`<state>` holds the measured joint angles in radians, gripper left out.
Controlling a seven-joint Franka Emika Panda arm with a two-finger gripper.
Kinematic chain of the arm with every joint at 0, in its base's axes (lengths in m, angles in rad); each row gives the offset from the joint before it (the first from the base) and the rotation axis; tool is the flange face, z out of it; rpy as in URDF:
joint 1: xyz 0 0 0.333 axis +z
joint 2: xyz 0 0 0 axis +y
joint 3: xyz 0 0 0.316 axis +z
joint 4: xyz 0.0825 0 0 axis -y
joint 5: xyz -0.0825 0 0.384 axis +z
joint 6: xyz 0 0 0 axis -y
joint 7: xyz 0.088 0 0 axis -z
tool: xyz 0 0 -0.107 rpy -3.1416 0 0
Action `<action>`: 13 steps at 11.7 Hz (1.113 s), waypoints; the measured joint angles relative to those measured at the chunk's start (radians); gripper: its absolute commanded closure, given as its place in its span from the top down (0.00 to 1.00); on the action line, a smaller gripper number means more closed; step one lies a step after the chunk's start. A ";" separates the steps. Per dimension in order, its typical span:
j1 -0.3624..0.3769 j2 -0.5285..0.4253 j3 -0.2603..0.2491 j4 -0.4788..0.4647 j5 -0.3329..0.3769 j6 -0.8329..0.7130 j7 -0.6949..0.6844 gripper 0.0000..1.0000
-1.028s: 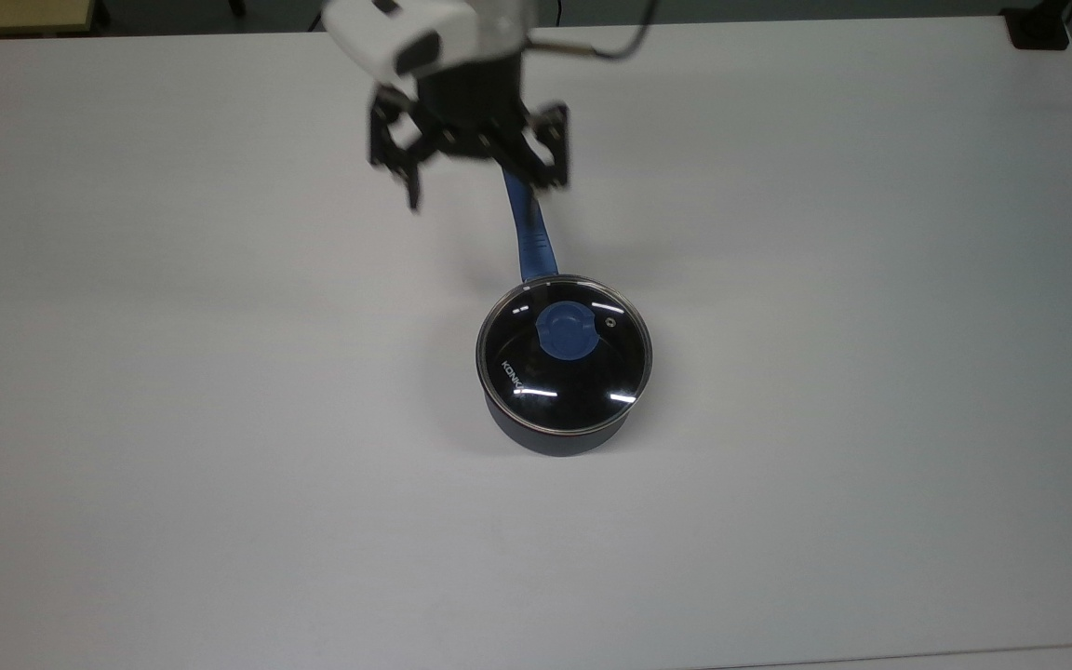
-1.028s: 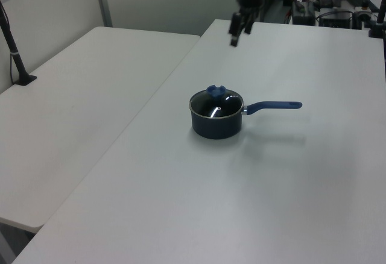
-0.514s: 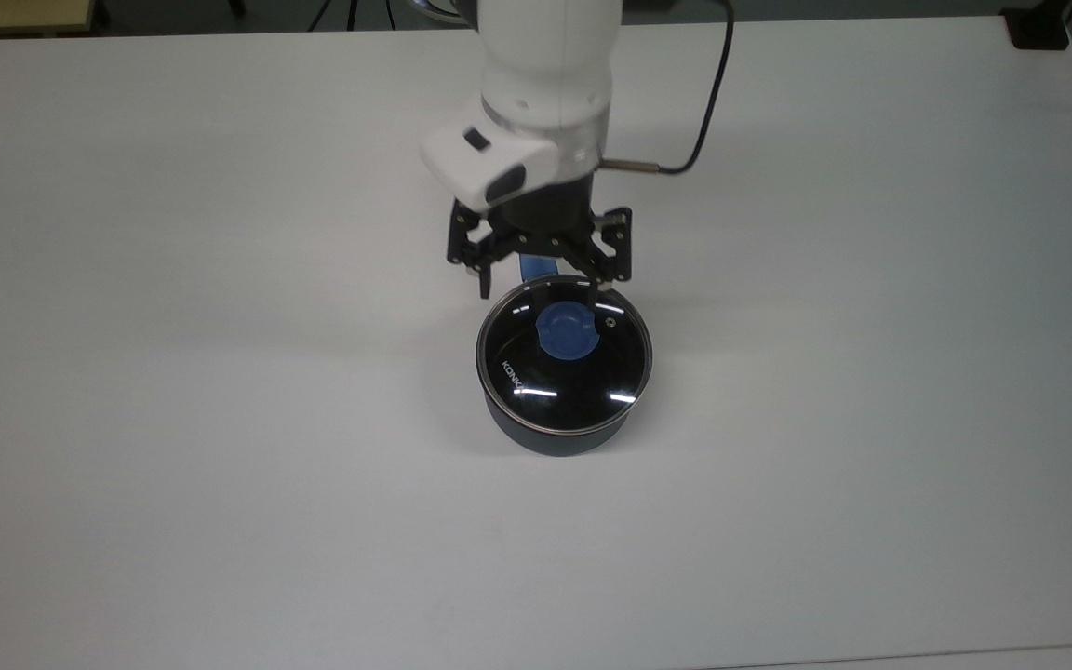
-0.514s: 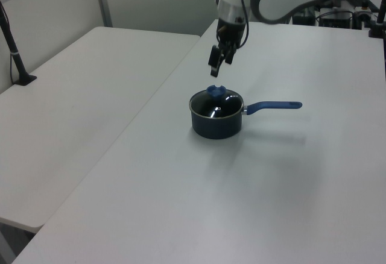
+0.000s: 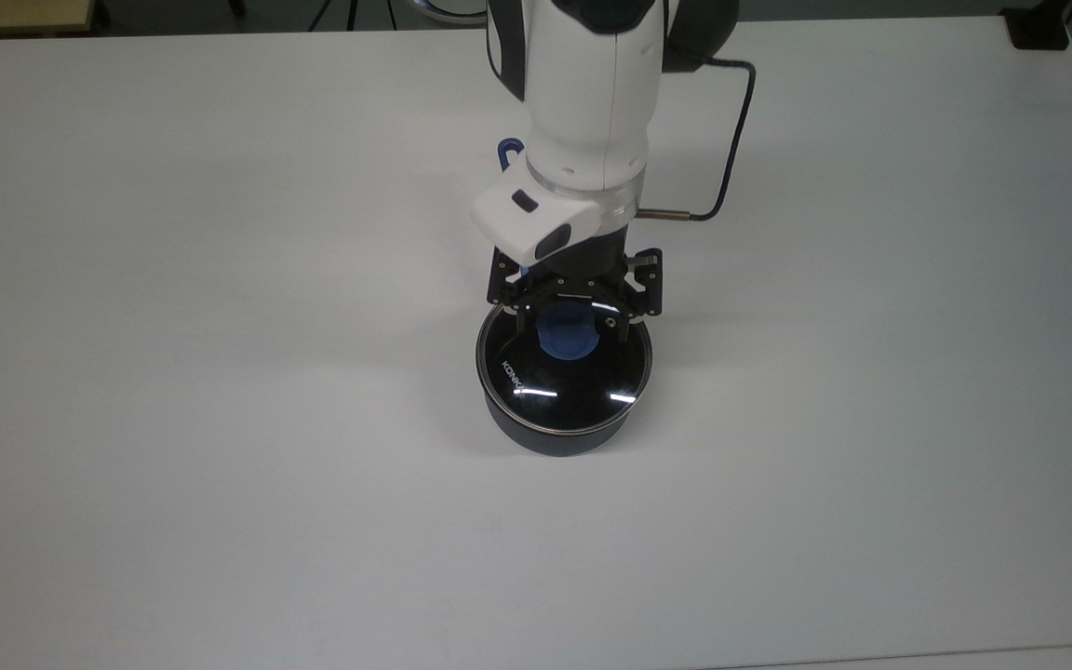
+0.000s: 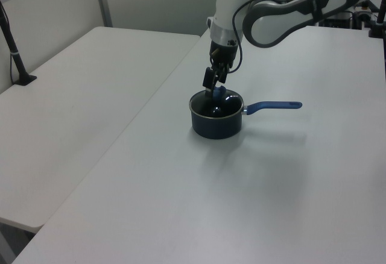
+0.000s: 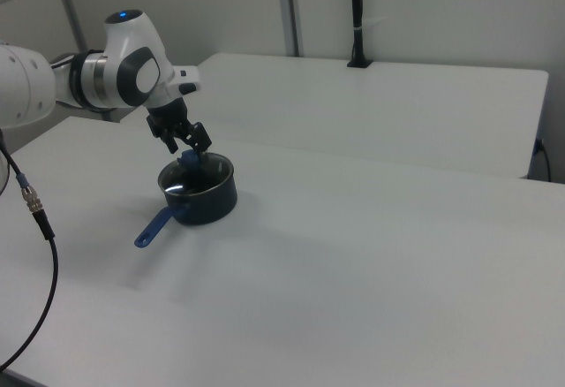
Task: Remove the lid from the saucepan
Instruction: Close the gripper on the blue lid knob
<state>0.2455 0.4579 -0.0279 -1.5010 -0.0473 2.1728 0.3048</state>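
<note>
The dark navy saucepan (image 5: 556, 441) stands mid-table with the glass lid (image 5: 562, 381) resting on it. My gripper (image 5: 575, 324) hangs straight over the lid, open, one finger on each side of the blue knob (image 5: 568, 339) and neither visibly touching it. The arm covers most of the long blue handle; its oval end (image 5: 508, 149) peeks out behind the arm. In the left view the gripper (image 6: 213, 90) sits low over the saucepan (image 6: 216, 126), whose handle (image 6: 275, 105) points to the left view's right. In the right view the gripper (image 7: 189, 145) is down at the lid (image 7: 196, 175).
A black cable (image 5: 731, 158) loops from the wrist on the top view's right. A second white table (image 6: 72, 107) adjoins on the left view's left, with a black post (image 6: 12, 47) on it. A black object (image 5: 1038, 28) sits at the top view's far right corner.
The arm came forward and down from above the handle's far end to the lid. The open fingers now straddle the blue knob. Saucepan and lid have not moved.
</note>
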 measured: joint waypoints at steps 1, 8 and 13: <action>0.000 0.006 0.000 0.000 0.000 0.000 0.000 0.96; 0.019 0.029 0.000 0.001 -0.012 0.000 0.025 0.40; 0.025 0.031 0.000 0.012 -0.013 0.000 0.034 0.38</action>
<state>0.2702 0.4893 -0.0280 -1.4892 -0.0601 2.1731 0.3384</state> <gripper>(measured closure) 0.546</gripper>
